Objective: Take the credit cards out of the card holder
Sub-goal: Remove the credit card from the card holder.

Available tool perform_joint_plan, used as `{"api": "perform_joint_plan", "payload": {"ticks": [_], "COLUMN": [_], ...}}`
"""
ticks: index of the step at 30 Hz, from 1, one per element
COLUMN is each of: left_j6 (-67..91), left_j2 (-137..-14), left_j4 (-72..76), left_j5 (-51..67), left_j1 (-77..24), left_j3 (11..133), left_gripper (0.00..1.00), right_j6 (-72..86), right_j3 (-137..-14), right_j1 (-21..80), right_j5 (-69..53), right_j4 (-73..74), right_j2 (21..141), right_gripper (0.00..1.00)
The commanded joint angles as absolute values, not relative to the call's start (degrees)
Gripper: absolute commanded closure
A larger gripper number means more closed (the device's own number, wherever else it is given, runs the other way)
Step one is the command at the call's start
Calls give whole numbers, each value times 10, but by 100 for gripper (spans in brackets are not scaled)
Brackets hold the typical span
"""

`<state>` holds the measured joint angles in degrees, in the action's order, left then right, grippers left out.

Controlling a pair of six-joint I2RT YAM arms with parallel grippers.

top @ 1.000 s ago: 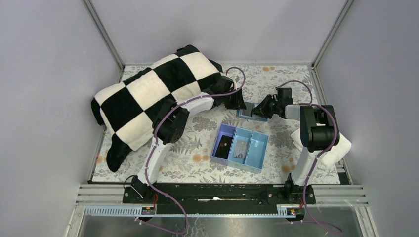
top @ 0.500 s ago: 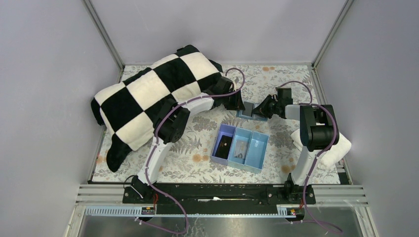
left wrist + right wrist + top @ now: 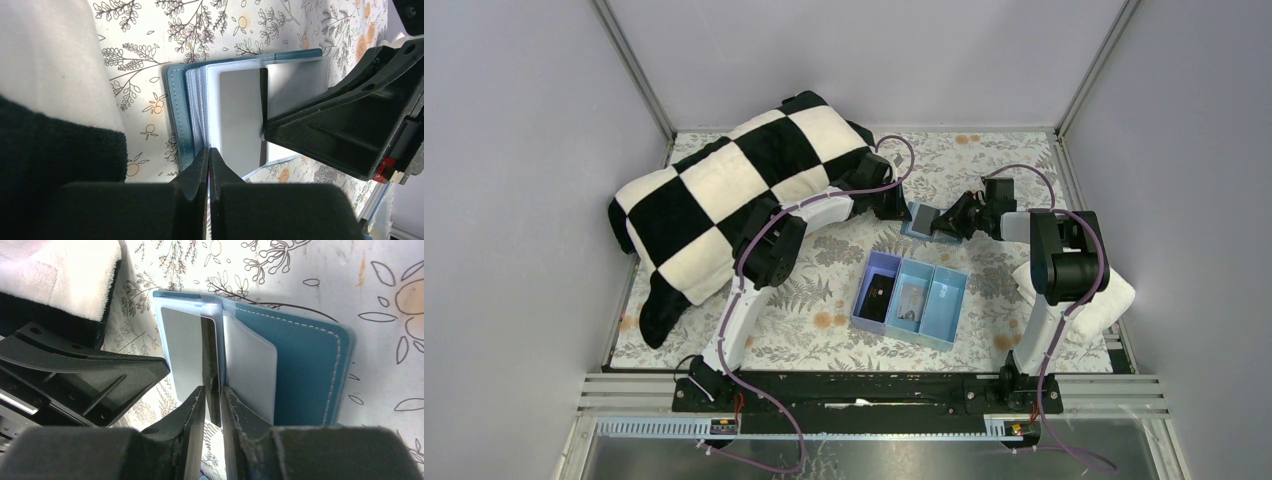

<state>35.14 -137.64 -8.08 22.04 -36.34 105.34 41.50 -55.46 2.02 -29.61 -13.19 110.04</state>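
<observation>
card holder (image 3: pixel 176 115) partly hidden | left tool (image 3: pixel 208 151) clenched, maybe on edge | right tool (image 3: pixel 212 390) part open around its leaf (image 3: pixel 210 352)

A black-and-white checkered blanket (image 3: pixel 734 200) lies heaped at the far left of the floral tablecloth (image 3: pixel 819 290). Near the middle sits a light-blue three-compartment tray (image 3: pixel 946 300), with a small dark object (image 3: pixel 879 294) in its left compartment. A white cloth (image 3: pixel 1116 295) lies bunched at the right edge.

Card holder (image 3: pixel 300 365) is recorded as teal-blue with pale stitching; credit cards (image 3: pixel 240 120) as grey. Table cover (image 3: pixel 824 290): white, black-line foliage, orange flowers. Blanket (image 3: pixel 734 190): black-and-cream checks. Tray (image 3: pixel 944 300): light blue.
</observation>
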Motion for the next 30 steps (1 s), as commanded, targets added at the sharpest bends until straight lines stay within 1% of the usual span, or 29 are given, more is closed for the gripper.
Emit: {"api": "perform_joint_plan", "payload": {"ticks": [1,5,8,11,13,14,22,30], "left_j6": [352,353,354,352,350,350,367,379], "left_j2": [-1389,-1390,-1390,-1389,-1386,-1383,-1347,-1342], "left_j4": [-65,-64,-64,-64,-64,-63,-32,-27], "left_j5": [249,253,255,255,253,249,235,233], "left_j1": [-377,-377,-377,-377,-377,-377,-359,-350], "left_j3": [1046,1044,1042,1039,1036,1031,975,964], "left_gripper": [100,100,100,100,100,100,100,100], "right_j6": [428,426,423,413,405,400,392,379], "right_j3": [-581,-583,-584,-585,-584,-583,-562,-565], "right_j1": [30,29,30,29,29,29,4,4], "right_j5": [-328,-325,-329,-328,-324,-319,-308,-303], "right_j4": [-155,-155,-154,-146,-139,-132,-122,-87], "right_j2": [1115,1124,1126,1120,1113,1108,1070,1036], "right_gripper": [72,71,75,87,99,100,100,100]}}
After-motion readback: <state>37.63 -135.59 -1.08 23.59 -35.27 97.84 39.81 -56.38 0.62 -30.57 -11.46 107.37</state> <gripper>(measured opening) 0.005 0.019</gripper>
